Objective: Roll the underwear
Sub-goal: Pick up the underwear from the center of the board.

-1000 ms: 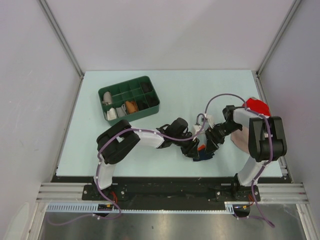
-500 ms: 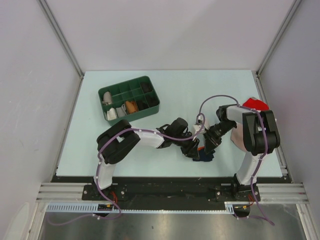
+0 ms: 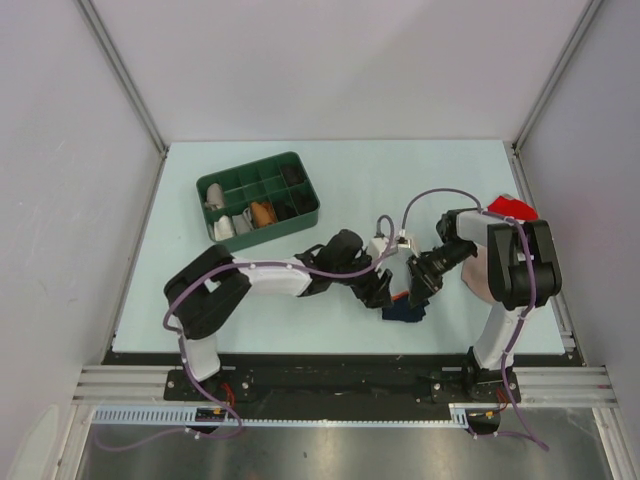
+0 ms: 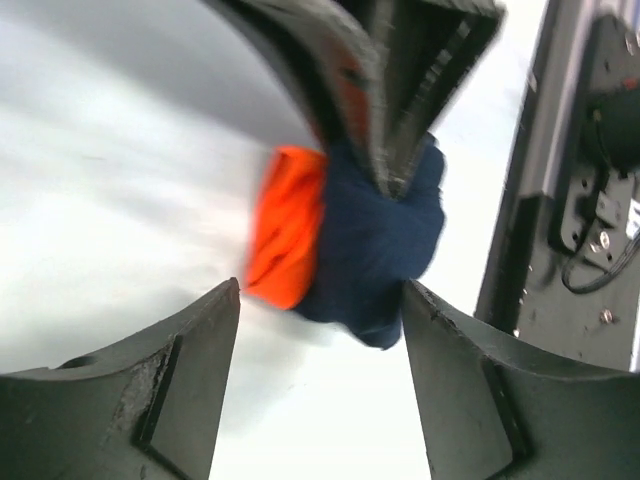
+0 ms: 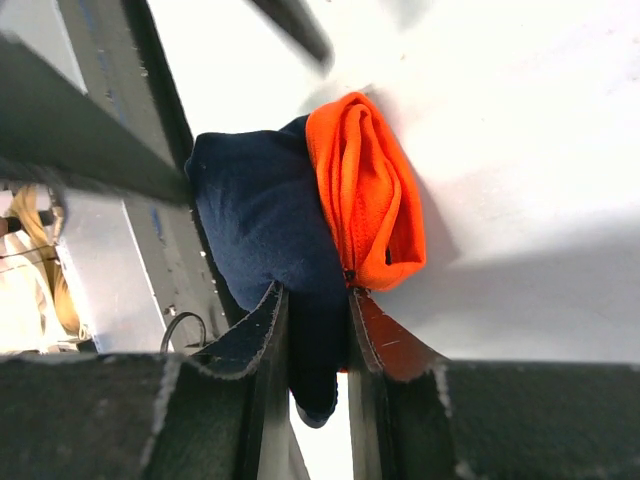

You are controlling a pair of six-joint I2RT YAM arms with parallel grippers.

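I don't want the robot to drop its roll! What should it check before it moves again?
1. Right gripper shut on the underwear: ok, it pinches the navy fold.
2. Left gripper open and clear of the underwear: ok, its fingers stand on either side, not touching.
3. Underwear rolled neatly: cannot tell; it is a bunched lump with the orange band on one side.
4. Underwear resting on the table: cannot tell; it may be lifted a little.
5. Red cloth out of the way: ok, it lies apart at the table's right edge.
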